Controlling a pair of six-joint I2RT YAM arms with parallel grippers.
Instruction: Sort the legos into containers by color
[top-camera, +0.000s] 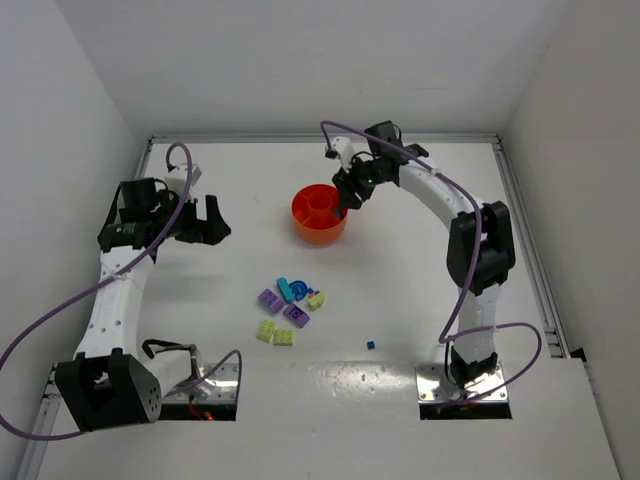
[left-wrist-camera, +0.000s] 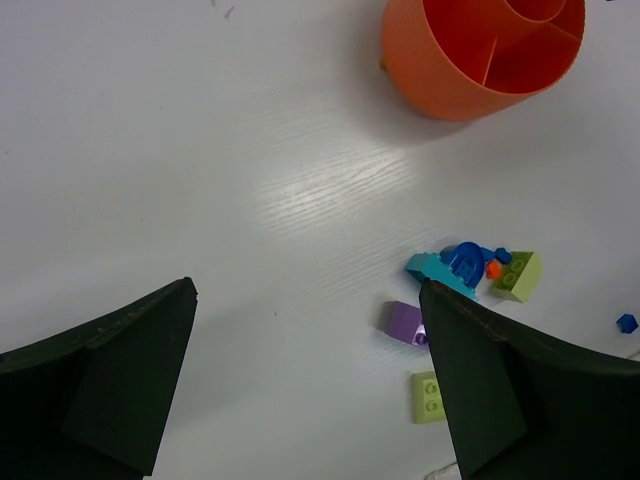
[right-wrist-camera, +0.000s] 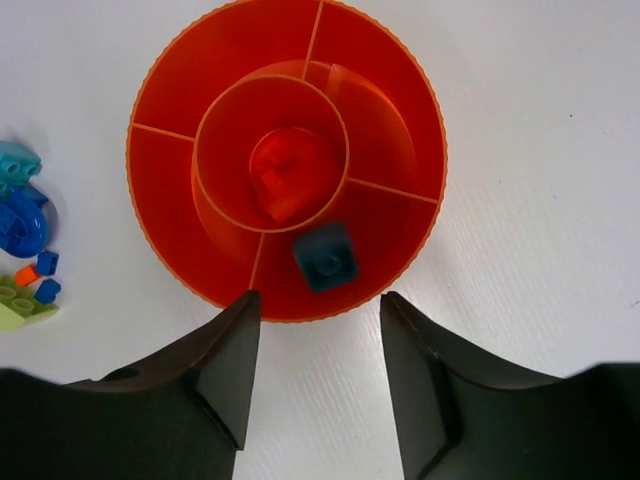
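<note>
So: right end effector (right-wrist-camera: 318, 302) released above the orange bowl (right-wrist-camera: 385, 80), dark teal brick (right-wrist-camera: 325, 257) lying in the wedge nearest it. Left end effector (left-wrist-camera: 305, 290) also released. Risk: loose legos (top-camera: 288, 305) cluster tightly on the bench (top-camera: 420, 290), so a pick could snag neighbours.

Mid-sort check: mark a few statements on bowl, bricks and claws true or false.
A blue-green brick lies in a wedge compartment of the orange bowl. True.
The right claw is shut on a brick. False: it is open and empty over the bowl.
The left claw is open. True.
Every brick is in the bowl. False: a cluster of bricks lies on the table.
One tiny blue brick lies apart from the cluster. True.
</note>
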